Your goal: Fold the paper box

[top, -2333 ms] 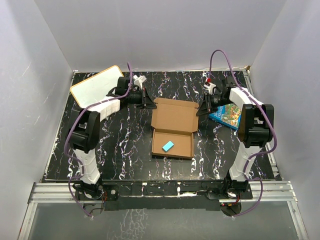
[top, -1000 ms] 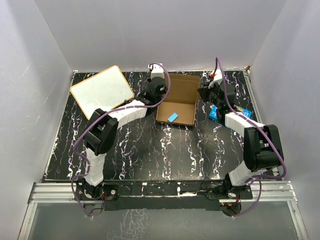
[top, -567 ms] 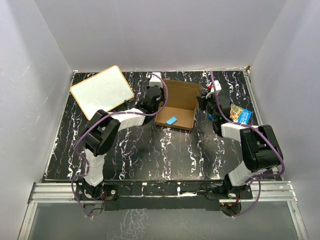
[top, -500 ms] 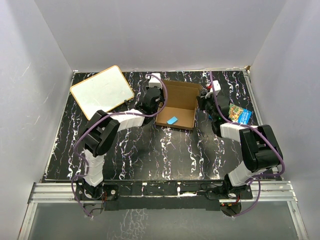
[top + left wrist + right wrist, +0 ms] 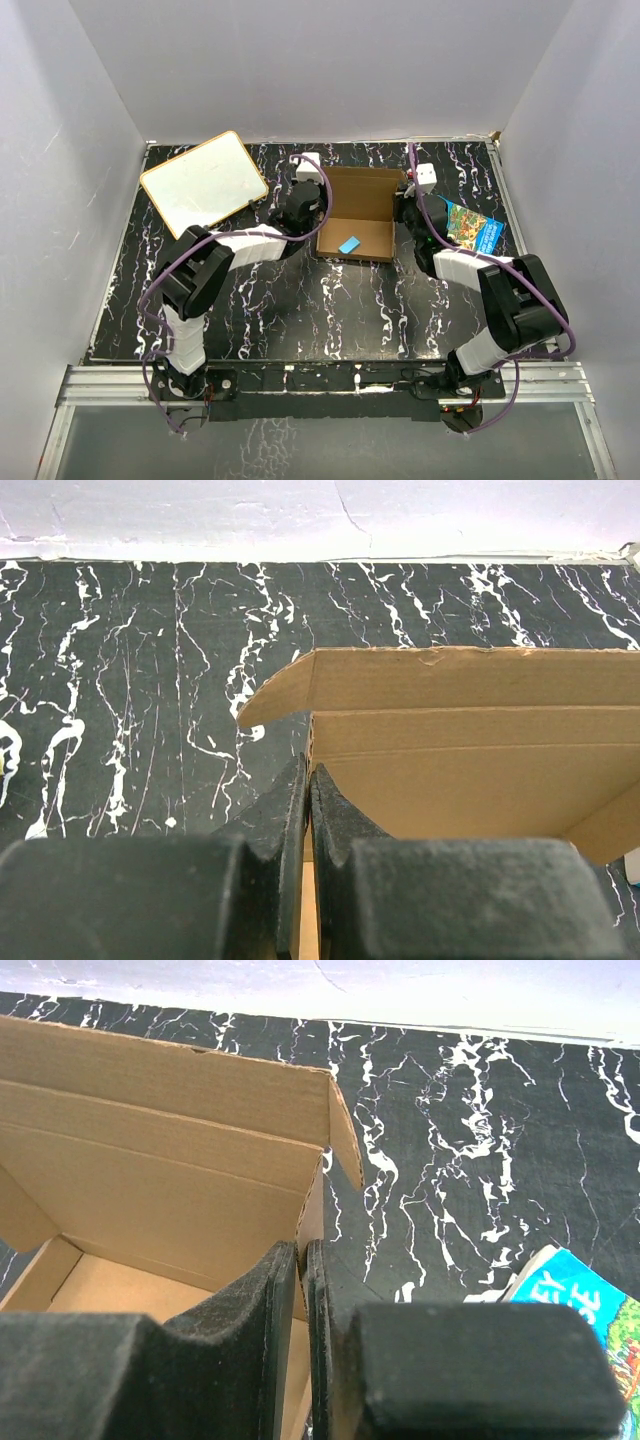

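Note:
The paper box is a brown cardboard tray with its lid flap standing up at the back, in the far middle of the table. A small blue piece lies on its floor. My left gripper is shut on the left edge of the box's raised lid; in the left wrist view the lid's edge runs up between the pressed fingers of the left gripper, with the box to the right. My right gripper pinches the right edge of the raised lid. In the right wrist view the right gripper holds the corrugated edge, the box to its left.
A white board with an orange rim lies tilted at the back left. A blue printed box lies right of my right arm and shows as the blue printed box in the right wrist view. The grey back wall is close behind the paper box.
Both arms have moved the paper box farther back and raised its lid, still holding the lid's side edges. The blue printed box has come out from under the right arm.

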`<control>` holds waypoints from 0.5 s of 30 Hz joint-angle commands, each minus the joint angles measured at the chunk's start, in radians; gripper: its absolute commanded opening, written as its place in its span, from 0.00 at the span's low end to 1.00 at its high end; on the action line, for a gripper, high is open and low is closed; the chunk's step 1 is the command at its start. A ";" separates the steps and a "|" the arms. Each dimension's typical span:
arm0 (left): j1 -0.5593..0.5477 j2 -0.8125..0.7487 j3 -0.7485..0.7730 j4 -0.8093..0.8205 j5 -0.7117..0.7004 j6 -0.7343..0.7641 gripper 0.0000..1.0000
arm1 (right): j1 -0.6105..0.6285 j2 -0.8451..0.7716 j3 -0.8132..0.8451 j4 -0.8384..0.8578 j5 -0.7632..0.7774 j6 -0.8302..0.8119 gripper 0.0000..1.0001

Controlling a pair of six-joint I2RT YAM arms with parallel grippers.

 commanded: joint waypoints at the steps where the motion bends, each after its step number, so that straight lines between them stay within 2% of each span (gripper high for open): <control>1: -0.054 -0.073 -0.044 -0.043 0.019 -0.033 0.00 | 0.037 -0.069 -0.003 0.042 0.019 0.026 0.16; 15: -0.106 -0.148 -0.162 0.000 -0.077 -0.050 0.00 | 0.043 -0.173 -0.146 0.010 -0.035 0.021 0.18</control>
